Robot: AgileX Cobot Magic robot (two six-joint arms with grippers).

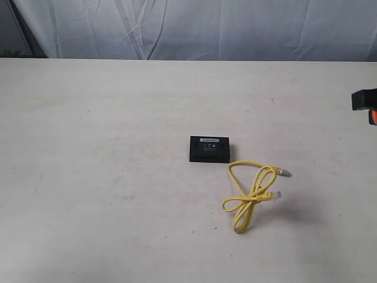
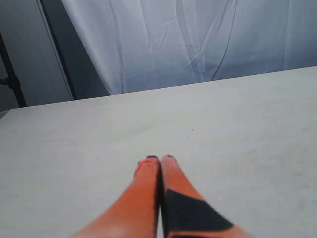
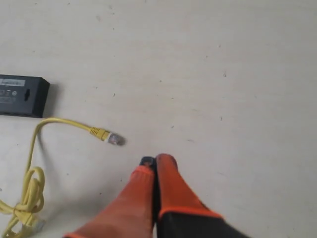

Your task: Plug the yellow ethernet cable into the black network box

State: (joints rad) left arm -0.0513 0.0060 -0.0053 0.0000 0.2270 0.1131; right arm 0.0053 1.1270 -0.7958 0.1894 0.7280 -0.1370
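Observation:
The black network box (image 1: pixel 209 148) lies flat near the table's middle, a pale label strip on its top; the right wrist view shows one end of the box (image 3: pixel 22 95). Just right of and in front of it lies the yellow ethernet cable (image 1: pixel 252 193), looped and tied, with one clear plug (image 1: pixel 284 173) pointing right and another (image 1: pixel 275 194) below it. In the right wrist view the cable (image 3: pixel 29 188) ends in a plug (image 3: pixel 115 139) close to my right gripper (image 3: pixel 156 159), which is shut and empty. At the exterior view's right edge only a corner of the right gripper (image 1: pixel 365 105) shows. My left gripper (image 2: pixel 159 157) is shut over bare table.
A pale table (image 1: pixel 94 177) spreads wide around the box and cable. A wrinkled white curtain (image 1: pixel 206 26) hangs behind the far edge. A dark stand (image 2: pixel 12 79) shows at the back in the left wrist view.

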